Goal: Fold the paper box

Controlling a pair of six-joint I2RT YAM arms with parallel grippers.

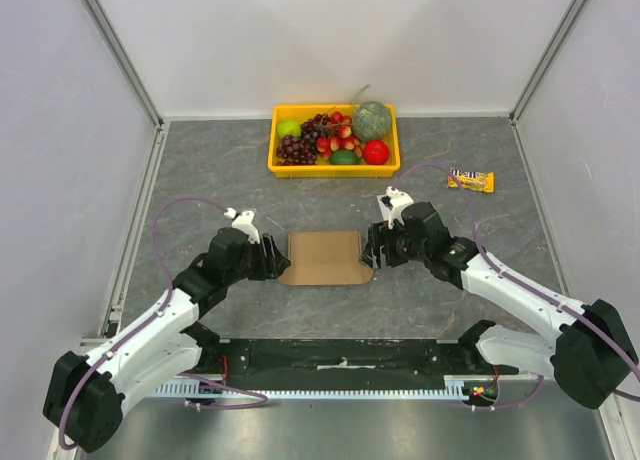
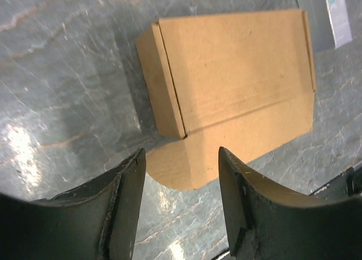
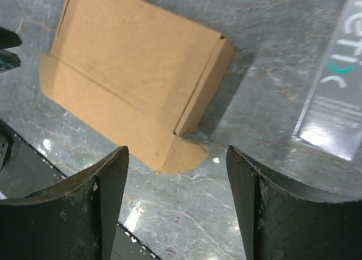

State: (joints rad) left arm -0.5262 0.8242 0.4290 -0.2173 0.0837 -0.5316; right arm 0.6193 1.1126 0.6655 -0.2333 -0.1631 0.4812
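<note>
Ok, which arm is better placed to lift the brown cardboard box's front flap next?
Neither. Both stand open, and the flap of the brown cardboard box has a rounded corner ahead of each gripper.

The paper box (image 3: 130, 73) runs off the right wrist view's top; print on the snack bar (image 1: 471, 181) is unreadable.

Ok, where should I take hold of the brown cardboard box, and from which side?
Try the narrow end flap of the brown cardboard paper box, coming from its right end with the open right end effector. That flap seems lifted off the grey marbled table, casting a shadow, so it can be pinched; the main panel lies flat.
</note>
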